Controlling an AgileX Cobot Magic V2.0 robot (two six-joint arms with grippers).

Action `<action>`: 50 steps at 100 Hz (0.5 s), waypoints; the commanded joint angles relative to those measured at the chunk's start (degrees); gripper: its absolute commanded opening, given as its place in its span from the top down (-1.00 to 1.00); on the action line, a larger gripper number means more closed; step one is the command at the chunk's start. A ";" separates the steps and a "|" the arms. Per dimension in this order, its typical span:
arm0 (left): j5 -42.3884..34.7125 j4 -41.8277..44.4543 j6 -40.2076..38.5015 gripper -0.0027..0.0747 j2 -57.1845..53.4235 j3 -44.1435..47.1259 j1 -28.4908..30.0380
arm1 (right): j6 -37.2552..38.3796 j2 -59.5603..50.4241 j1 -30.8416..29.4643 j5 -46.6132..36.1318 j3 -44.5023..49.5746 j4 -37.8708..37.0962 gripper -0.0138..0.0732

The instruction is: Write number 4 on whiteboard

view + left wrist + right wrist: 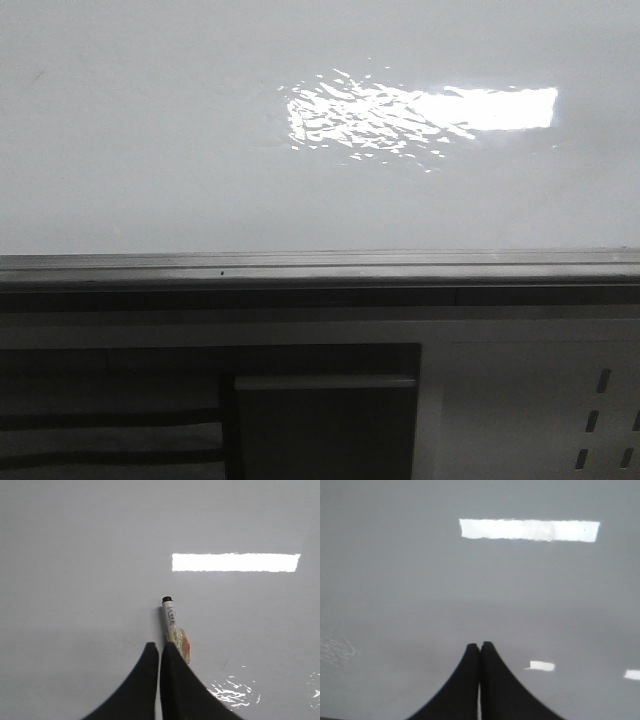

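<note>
The whiteboard [150, 120] is a glossy white-grey surface with a bright glare patch [500, 108] and a grey rail [300, 265] along its near edge. No number 4 shows on it in any view. Neither gripper shows in the front view. My left gripper [160, 647] is shut over the board [75, 555]. A white marker [171, 620] with a black tip lies on the board just beyond the fingertips, not between the jaws. My right gripper [480, 646] is shut and empty over bare board [395, 580].
Below the rail in the front view are a pale panel with dark slots [560, 410] at the right and a dark recess with a grey block [320, 420] in the middle. A faint dark mark [225, 664] lies on the board near the left gripper.
</note>
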 commanded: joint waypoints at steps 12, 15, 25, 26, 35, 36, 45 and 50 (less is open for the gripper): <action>-4.19 -0.21 -0.29 0.96 1.12 -1.32 -0.01 | 0.02 1.31 -0.42 -3.88 -1.74 -0.97 0.75; -4.30 0.06 -0.29 0.91 1.12 -1.32 -0.01 | 0.02 1.43 -0.42 -3.74 -1.74 -0.97 0.67; -4.18 1.78 -0.29 0.42 1.26 -1.30 -0.01 | 0.02 1.51 -0.42 -3.51 -1.74 -1.21 0.14; -4.18 1.76 -0.29 0.33 1.26 -1.30 -0.01 | 0.02 1.51 -0.42 -3.51 -1.74 -1.21 0.10; -4.18 1.88 -0.29 -0.10 1.26 -1.30 -0.01 | 0.02 1.51 -0.42 -3.62 -1.74 -1.21 -0.25; -4.18 1.88 -0.29 -0.15 1.26 -1.30 -0.01 | 0.02 1.51 -0.42 -3.62 -1.74 -1.21 -0.26; -4.18 1.78 -0.29 -0.25 1.26 -1.30 -0.01 | 0.02 1.51 -0.42 -3.62 -1.74 -1.21 -0.33; -4.18 1.78 -0.29 -0.23 1.26 -1.30 -0.01 | 0.02 1.51 -0.42 -3.51 -1.74 -1.21 -0.32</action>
